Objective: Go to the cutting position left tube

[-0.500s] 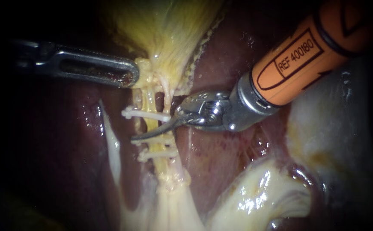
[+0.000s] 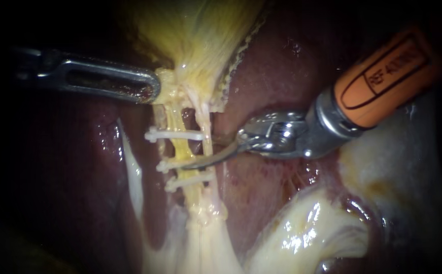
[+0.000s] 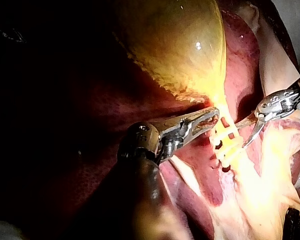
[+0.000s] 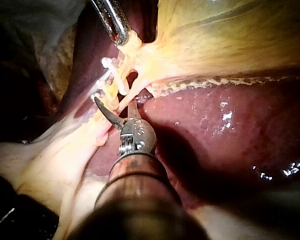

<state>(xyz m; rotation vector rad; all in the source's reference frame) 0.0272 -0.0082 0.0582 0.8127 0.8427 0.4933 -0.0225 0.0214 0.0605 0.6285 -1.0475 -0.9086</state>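
Pinching gallbladder [image 2: 195,35], left instrument [image 2: 152,87]; right instrument [image 4: 113,101] jaws spread; 3 clips [image 2: 175,135], 2 tubes [image 2: 180,147].

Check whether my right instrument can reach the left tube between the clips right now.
Probably yes: the right instrument, jaws open, has one blade across the right tube, its tip at the left tube by the middle clip. Only that right tube lies between.

Gallbladder [image 2: 195,35] and clipped tubes [image 2: 181,149] on the liver [image 2: 276,66]
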